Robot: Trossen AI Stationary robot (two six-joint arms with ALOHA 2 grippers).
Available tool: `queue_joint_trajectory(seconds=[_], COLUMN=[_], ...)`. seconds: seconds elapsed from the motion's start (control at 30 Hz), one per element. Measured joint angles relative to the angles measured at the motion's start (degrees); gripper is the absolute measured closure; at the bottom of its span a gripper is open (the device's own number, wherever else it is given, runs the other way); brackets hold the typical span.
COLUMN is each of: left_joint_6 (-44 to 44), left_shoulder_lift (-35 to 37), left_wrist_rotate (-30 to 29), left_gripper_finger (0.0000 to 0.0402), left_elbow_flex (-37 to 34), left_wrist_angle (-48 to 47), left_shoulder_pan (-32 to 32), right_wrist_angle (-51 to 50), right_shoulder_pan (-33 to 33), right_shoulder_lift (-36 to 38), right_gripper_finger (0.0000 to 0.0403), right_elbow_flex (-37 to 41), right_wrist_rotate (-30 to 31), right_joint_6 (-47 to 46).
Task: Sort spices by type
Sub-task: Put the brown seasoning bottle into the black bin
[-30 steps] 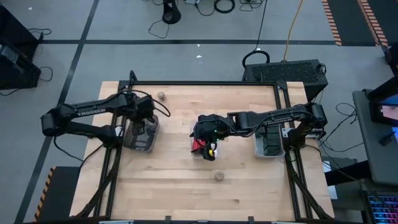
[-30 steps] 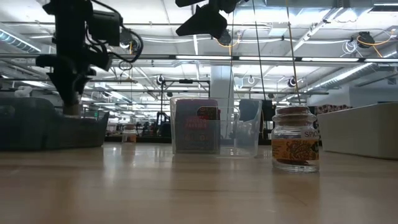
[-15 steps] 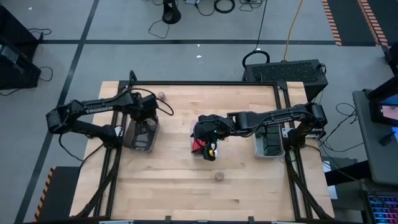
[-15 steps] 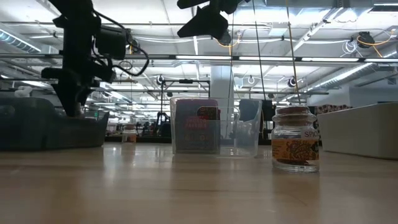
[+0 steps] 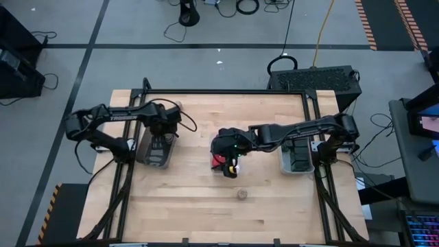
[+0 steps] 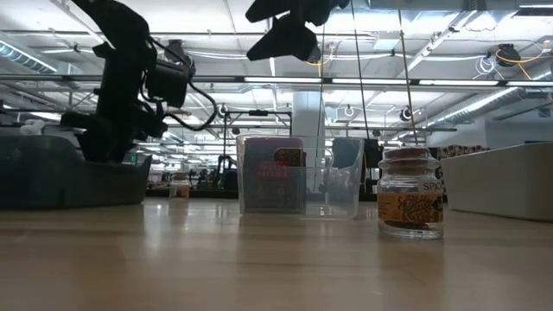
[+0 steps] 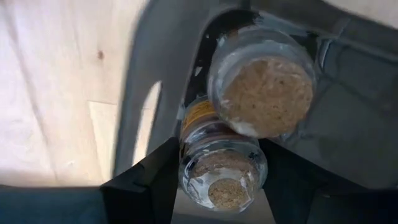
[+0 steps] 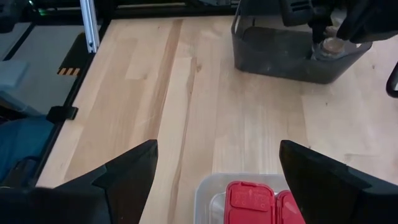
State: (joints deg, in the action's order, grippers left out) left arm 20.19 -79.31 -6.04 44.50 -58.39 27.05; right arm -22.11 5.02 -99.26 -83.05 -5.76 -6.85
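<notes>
My left gripper reaches into the grey tray at the table's left and is shut on a round brownish jar. A second cork-topped jar stands in that tray beside it. My right gripper hovers open above the clear tray at the table's middle, which holds red boxes. One jar stands on its base on the bare wood nearer the near edge, also seen as the jar in the low view. Another small jar stands far back. My left gripper has the jar pinched between its two fingers, at the upper part near the cork lid. The fingers come from above, slanting. The jar's labelled body points away below the fingertips, inside the grey tray; whether it rests on the tray floor I cannot tell.
A tray with dark boxes sits at the table's right, under the right arm. Bare wood lies between the grey tray and the clear tray, and along the near edge. The table's metal frame runs along its sides.
My left arm's elbow has swung in toward the table, and its gripper has tipped from pointing straight down to slanting, lowering its fingertips into the grey tray.
</notes>
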Motion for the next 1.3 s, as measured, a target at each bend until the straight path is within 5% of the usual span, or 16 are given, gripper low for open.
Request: queue_joint_trajectory(seconds=[0.87,1.3], left_joint_6=[-0.17,-1.35], left_shoulder_lift=[-2.12,1.35], left_wrist_rotate=[-0.48,-0.48], left_gripper_finger=[0.0132,0.0132], left_elbow_flex=[0.14,8.81], left_wrist_angle=[-2.06,-12.22], left_shoulder_pan=[0.00,0.00], right_wrist_angle=[0.96,1.51], right_shoulder_pan=[-0.03,-0.15], right_shoulder_lift=[-1.66,-1.21], right_gripper_finger=[0.0085,0.0085], right_elbow_flex=[0.02,0.02], right_wrist_rotate=[0.00,-0.02], right_joint_6=[0.22,0.02])
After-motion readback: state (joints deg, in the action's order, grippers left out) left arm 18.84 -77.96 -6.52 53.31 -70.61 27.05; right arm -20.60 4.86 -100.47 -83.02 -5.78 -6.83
